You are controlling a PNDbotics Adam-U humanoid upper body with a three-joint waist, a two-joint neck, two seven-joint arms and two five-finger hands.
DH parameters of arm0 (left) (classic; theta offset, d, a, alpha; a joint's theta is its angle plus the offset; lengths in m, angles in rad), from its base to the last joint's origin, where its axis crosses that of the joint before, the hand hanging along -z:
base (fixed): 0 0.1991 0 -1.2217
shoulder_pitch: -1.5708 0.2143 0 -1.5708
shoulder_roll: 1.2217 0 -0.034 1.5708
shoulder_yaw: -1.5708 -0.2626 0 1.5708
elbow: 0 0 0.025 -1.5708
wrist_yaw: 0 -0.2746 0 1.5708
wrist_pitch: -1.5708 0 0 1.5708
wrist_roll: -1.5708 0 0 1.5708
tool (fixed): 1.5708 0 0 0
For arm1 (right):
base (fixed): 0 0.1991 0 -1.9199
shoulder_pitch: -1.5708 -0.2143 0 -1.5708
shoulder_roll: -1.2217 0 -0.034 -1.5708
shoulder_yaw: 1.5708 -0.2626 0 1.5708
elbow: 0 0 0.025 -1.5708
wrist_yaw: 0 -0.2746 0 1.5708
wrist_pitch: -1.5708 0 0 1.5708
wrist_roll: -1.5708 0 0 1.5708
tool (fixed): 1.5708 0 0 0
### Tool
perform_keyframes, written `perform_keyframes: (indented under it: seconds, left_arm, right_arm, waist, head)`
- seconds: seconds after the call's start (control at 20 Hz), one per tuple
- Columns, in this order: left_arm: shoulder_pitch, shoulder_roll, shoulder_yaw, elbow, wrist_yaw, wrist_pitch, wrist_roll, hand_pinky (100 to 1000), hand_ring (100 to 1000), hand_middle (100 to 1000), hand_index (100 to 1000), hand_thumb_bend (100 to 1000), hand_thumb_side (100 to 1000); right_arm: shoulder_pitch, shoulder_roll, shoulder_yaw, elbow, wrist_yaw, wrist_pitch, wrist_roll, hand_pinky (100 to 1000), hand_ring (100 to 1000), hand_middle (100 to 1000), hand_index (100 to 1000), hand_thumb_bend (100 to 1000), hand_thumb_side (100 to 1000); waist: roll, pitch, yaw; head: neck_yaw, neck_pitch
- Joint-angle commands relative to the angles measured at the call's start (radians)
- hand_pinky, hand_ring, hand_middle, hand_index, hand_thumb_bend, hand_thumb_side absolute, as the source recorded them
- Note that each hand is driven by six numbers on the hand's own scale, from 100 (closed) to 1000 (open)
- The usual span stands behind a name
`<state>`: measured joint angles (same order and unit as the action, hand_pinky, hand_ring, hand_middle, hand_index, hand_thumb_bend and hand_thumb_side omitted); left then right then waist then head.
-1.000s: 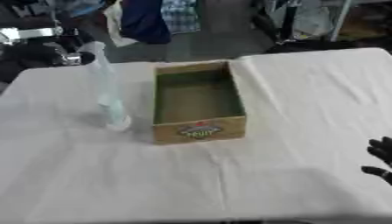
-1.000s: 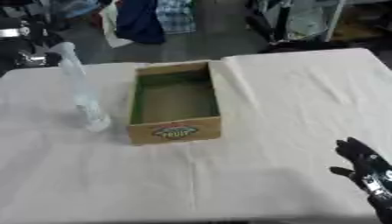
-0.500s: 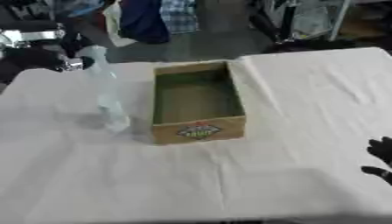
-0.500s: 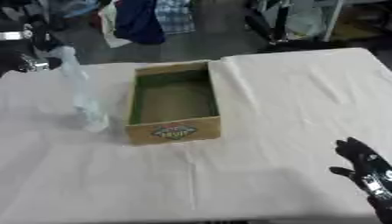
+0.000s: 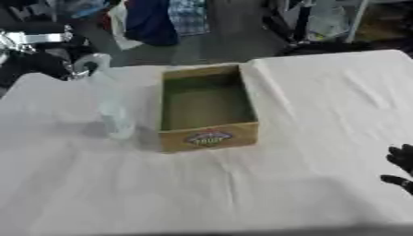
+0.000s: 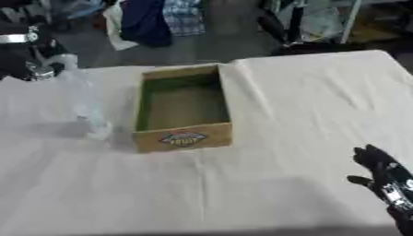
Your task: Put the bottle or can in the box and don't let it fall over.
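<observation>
the cardboard box (image 5: 206,109) sits open-topped on the white-covered counter (image 5: 242,193), its long side running away from the camera, a printed label on its near end wall and a greenish lining inside. nothing lies in it.

the clear plastic bottle (image 5: 113,101) is just left of the box, close beside its left wall but not over it. its base is down near the cloth by the box's near left corner and its cap end is up and to the left, away from the box; it looks tilted, and whether the base touches the cloth cannot be told. the left hand (image 6: 36,57), black with silver parts, is at the bottle's top end, left of the box's far corner near the counter's back edge. it meets the neck of the bottle, but whether its fingers are wrapped round it cannot be told.

the right hand (image 6: 383,173) shows well to the right of the box and nearer the camera, by the counter's lower right edge, unclenched with dark fingers pointing up and holding nothing.

right of the box the cloth runs bare to the counter's right edge, with a raised fold starting at the box's far right corner. in front of the box the cloth is open all the way to the near edge. behind the box the counter ends soon, with dark floor and hanging clothes (image 5: 157,20) beyond.
</observation>
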<state>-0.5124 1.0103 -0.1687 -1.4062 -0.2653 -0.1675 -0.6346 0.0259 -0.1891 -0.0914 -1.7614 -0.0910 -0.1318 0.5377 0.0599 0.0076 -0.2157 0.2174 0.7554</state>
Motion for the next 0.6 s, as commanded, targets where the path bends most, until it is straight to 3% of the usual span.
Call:
perform_keyframes:
  seconds: [0.05,0.6]
  left_arm:
    - [-0.021,0.023,0.01,-0.012,0.016,0.002,0.011,657,495,422,618,100,342]
    - [-0.036,0.025,0.033,-0.027,0.024,-0.011,0.147,609,426,335,560,100,301]
  right_arm:
    - [-0.013,-0.007,-0.002,-0.009,0.002,-0.001,0.003,817,1000,939,1000,100,713]
    - [-0.012,-0.007,-0.004,-0.009,0.001,-0.001,0.002,817,1000,938,1000,100,711]
  waist:
    - [0.0,-0.004,-0.001]
    - [-0.001,-0.006,0.001]
  head:
    - [-0.003,0.003]
    - [-0.004,0.005]
